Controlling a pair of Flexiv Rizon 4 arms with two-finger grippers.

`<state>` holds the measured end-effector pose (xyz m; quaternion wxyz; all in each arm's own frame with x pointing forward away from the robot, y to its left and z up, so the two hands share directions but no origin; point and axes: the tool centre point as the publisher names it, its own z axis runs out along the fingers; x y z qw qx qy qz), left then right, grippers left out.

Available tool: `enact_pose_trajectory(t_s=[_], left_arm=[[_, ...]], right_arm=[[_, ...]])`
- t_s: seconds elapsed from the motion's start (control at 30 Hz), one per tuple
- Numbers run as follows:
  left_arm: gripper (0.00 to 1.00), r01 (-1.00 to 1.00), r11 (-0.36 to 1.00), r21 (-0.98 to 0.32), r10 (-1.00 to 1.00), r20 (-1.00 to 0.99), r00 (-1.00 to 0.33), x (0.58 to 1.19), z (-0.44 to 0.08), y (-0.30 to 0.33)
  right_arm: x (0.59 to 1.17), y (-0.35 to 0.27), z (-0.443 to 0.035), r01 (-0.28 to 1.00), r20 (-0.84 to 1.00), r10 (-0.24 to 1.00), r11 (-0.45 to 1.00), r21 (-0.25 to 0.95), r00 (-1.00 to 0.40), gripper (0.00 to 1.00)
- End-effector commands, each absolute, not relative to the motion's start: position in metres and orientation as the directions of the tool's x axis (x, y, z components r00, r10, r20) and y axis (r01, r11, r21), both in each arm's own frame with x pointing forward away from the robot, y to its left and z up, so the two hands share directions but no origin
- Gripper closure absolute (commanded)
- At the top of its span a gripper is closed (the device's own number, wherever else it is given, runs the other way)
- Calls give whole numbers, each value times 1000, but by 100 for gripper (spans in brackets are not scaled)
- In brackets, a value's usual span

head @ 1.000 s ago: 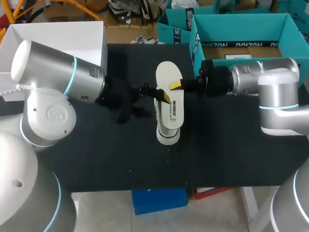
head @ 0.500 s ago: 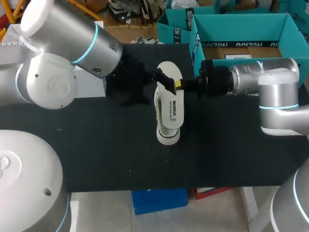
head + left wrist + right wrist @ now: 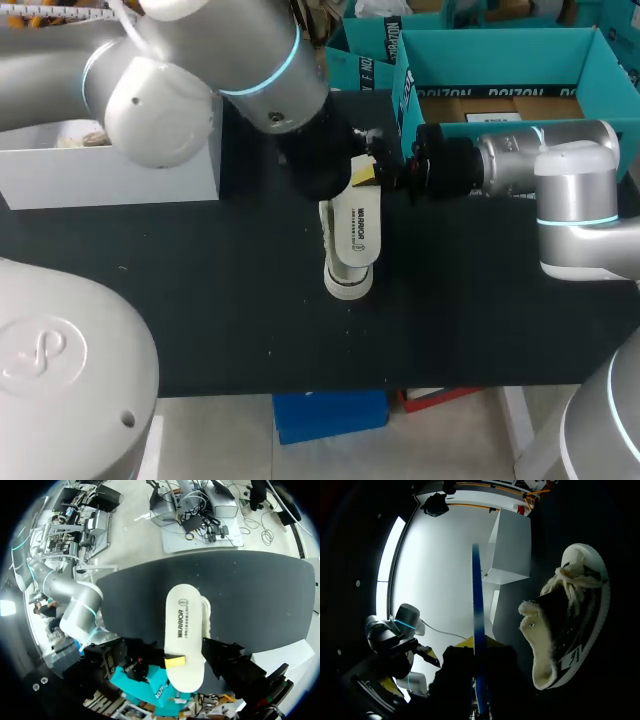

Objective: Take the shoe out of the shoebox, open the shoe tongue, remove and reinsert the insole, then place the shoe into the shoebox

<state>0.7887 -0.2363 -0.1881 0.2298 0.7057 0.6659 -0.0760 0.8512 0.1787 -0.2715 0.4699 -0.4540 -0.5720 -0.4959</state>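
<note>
Change: your left arm (image 3: 230, 60) has swung in from the table's left side to hang over the insole's (image 3: 352, 225) far end. The right arm and the insole have not moved.
Meaning: the insole is out, so reinsertion is probably next, with both arms at one end.
Right gripper (image 3: 368, 175): clamped on the insole's edge.
Left gripper (image 3: 335, 165): fully open.
Insole: held flat above the shoe (image 3: 345, 280), clear of it.
Shoe: mid-table.
Edges: the shoebox (image 3: 600, 70) sits just behind the right gripper, and a white box (image 3: 110, 180) is at far left.
Room: bare table (image 3: 200, 300) lies nearside and on both flanks.
</note>
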Motion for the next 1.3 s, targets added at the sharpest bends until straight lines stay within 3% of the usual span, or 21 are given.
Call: enact_pose_trajectory(t_s=[0.03,0.27,1.3], left_arm=[[0,973,5,230,995,-95,18,791,-184,-244],[0,962,51,270,996,-85,-29,795,-177,-245],[0,962,34,271,989,-146,7,818,-181,-239]], right_arm=[[852,180,-272,986,988,54,95,140,-146,100],[852,180,-272,986,988,54,95,140,-146,100],[852,180,-272,986,988,54,95,140,-146,100]])
